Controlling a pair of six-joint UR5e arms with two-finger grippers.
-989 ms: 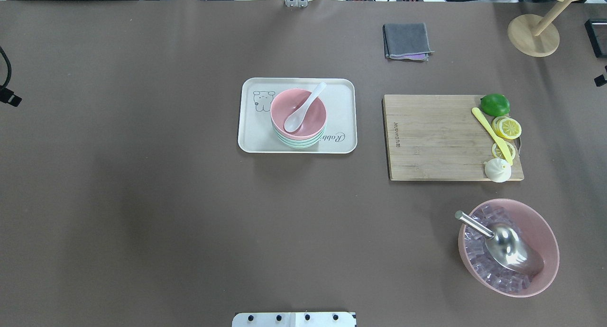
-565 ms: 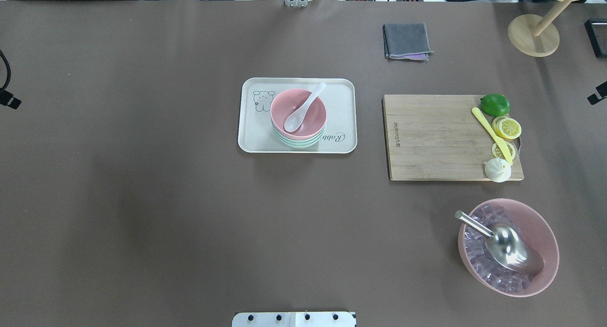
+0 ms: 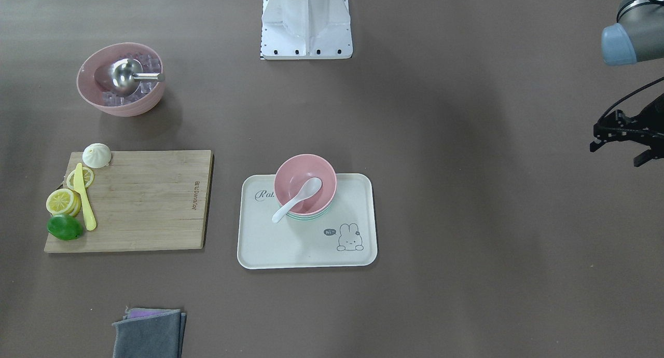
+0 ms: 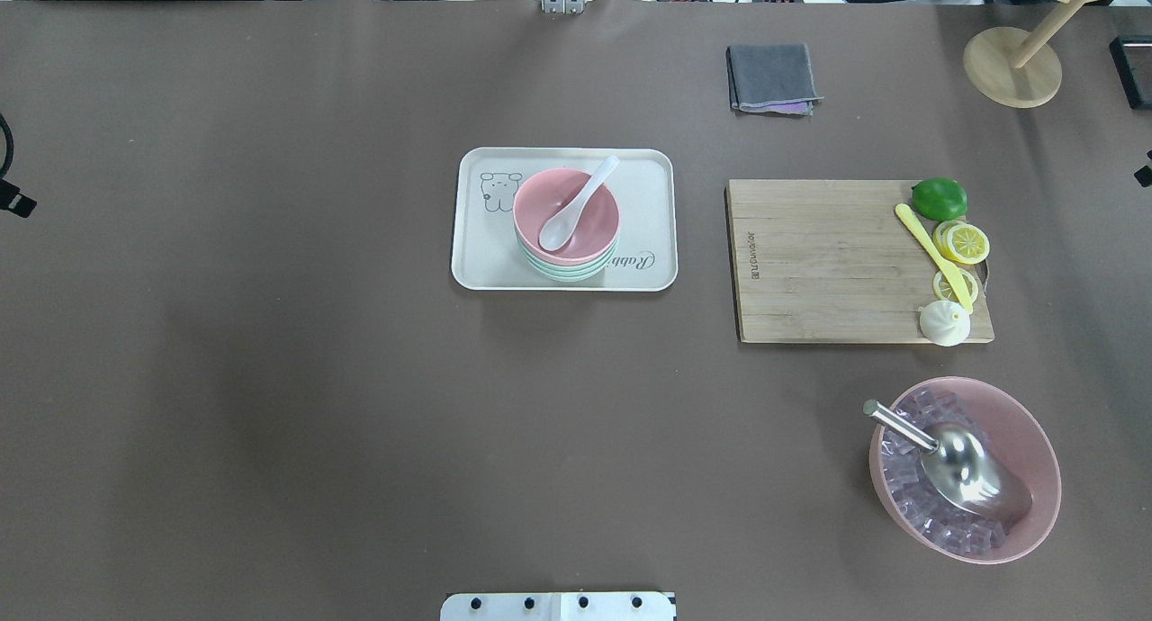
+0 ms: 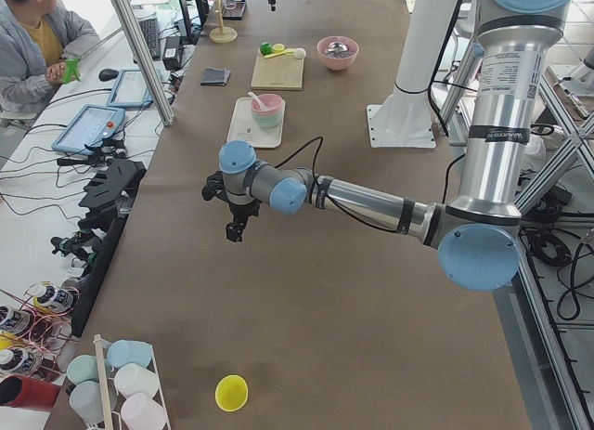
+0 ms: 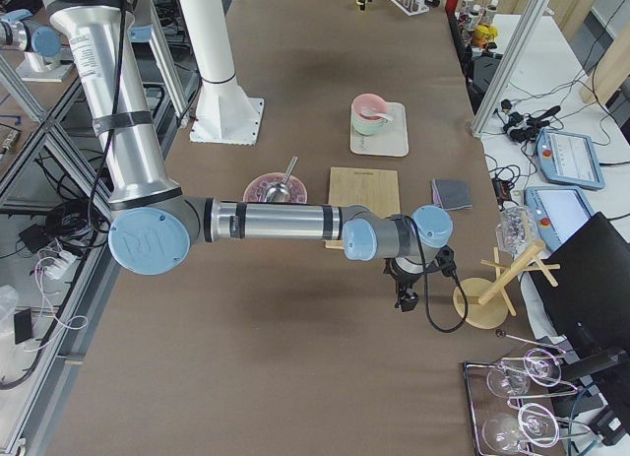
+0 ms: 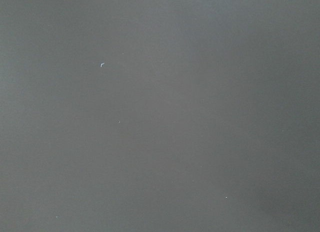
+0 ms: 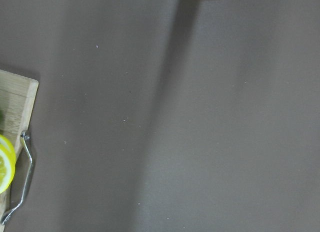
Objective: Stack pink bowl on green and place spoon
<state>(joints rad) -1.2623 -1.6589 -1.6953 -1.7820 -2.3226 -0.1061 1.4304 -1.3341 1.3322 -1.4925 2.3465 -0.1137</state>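
Observation:
The pink bowl [image 4: 540,198] sits nested on the green bowl [image 4: 567,274] on the cream tray [image 4: 486,261] at the table's middle. The white spoon [image 4: 576,207] lies in the pink bowl, its handle over the far rim. The front-facing view shows the same stack [image 3: 295,179] with the spoon [image 3: 296,198]. My left gripper [image 3: 615,155] hangs far off at the table's left end, open and empty. My right gripper [image 4: 1145,171] only shows as a sliver at the overhead view's right edge; it is open and empty.
A wooden cutting board [image 4: 828,261] right of the tray carries a lime, lemon slices, a yellow knife and a bun. A large pink bowl [image 4: 1035,441] holds ice cubes and a metal scoop. A grey cloth [image 4: 772,78] and a wooden stand [image 4: 1012,67] are at the back.
Both grippers have barely moved. The bowls, spoon and tray have not moved.

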